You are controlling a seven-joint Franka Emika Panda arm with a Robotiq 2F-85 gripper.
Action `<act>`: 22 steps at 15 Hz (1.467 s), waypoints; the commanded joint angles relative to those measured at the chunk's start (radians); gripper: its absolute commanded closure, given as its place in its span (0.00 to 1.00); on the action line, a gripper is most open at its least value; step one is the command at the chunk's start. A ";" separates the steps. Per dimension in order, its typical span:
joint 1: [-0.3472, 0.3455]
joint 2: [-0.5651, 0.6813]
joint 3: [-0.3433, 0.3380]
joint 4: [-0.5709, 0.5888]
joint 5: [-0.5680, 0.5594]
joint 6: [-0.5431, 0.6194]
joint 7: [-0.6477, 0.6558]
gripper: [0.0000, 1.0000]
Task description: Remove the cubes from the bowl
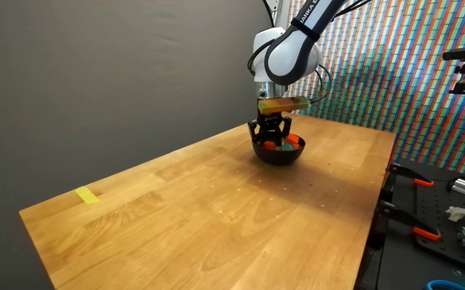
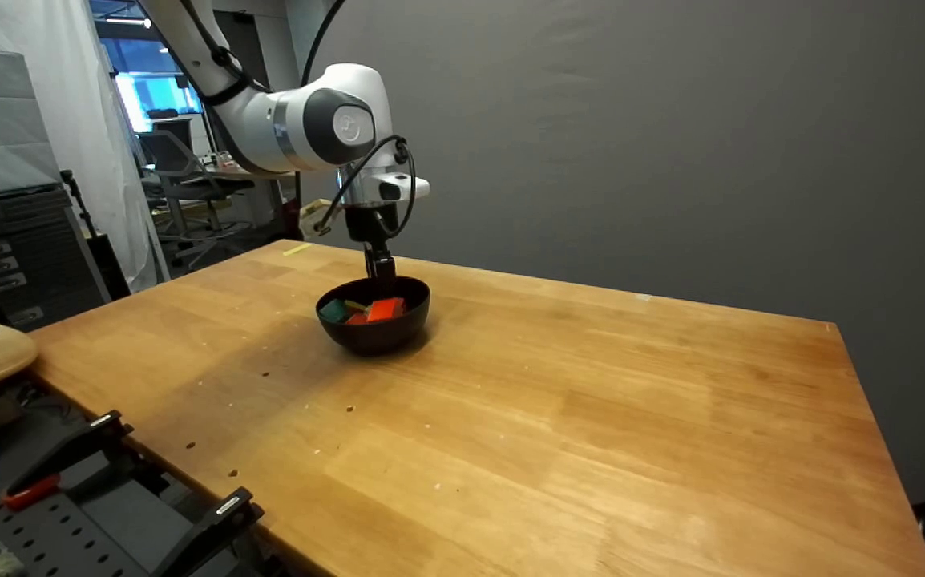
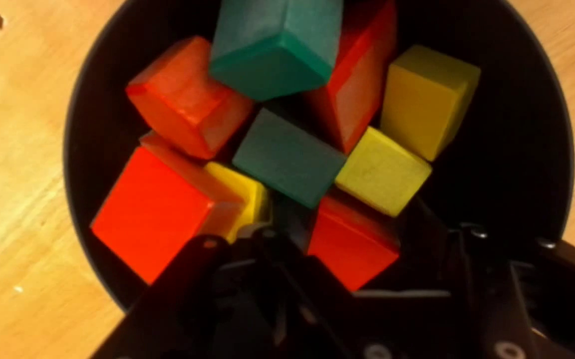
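Wrist view shows a red cube (image 3: 353,247) down in the bowl (image 3: 521,164), sitting right between the jaws of the gripper (image 3: 359,232). They're spread, one either side, and I don't see them pinching anything, though it's black on black and I can't tell how close the pads are.

Catch is the angle: the red cube's longer edge looks to run slantwise, far left to near right (gripper end being near), so a straight left-right squeeze would probably hit corners first and spin it. I'd try a little wrist turn before squeezing.

Next door, a lime cube (image 3: 384,172) is just beyond it on the far right; can't tell if they touch. A yellow cube (image 3: 252,194) and a bright orange cube (image 3: 153,214) crowd the left jaw, so that's the side I'd expect to snag.

Both exterior views put the gripper over the bowl's side toward the gray wall (image 2: 631,160), reaching below the rim, with the bowl on the table (image 2: 591,449). Every cube I can spot is in the bowl, so I'd guess early days.
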 commanded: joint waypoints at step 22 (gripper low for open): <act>0.043 -0.239 0.192 0.029 0.017 -0.201 -0.285 0.80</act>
